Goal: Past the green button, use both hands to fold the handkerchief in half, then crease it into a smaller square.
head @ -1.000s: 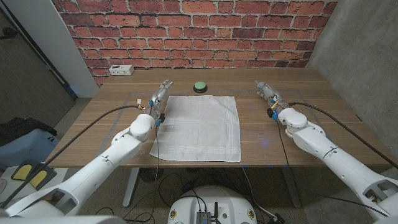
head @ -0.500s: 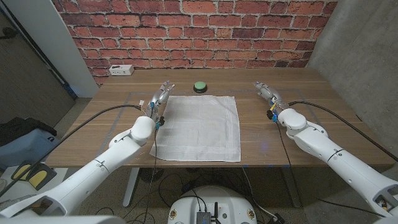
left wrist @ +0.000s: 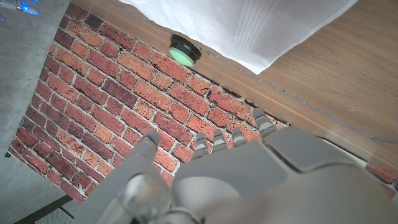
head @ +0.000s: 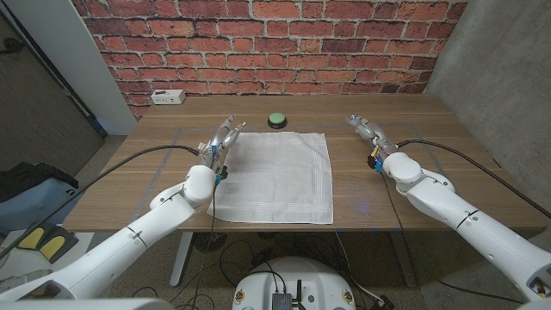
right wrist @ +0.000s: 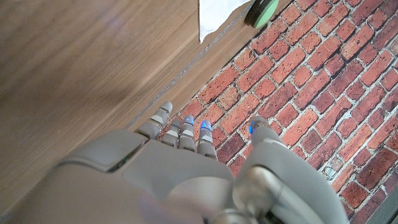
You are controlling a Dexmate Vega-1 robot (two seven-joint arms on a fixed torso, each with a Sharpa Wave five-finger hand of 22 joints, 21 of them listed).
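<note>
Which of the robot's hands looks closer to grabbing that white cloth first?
Probably the left hand: its fingertips sit right at the far left corner of the white square handkerchief, near the round green button. The right hand stands apart from the cloth's right edge, with bare wooden table between them.

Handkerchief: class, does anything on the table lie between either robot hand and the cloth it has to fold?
Nothing visible does. The left robot hand sits at the far left corner of the handkerchief. The right robot hand has only bare table between it and the cloth's right edge. The green button lies beyond the far edge, out of both paths.
</note>
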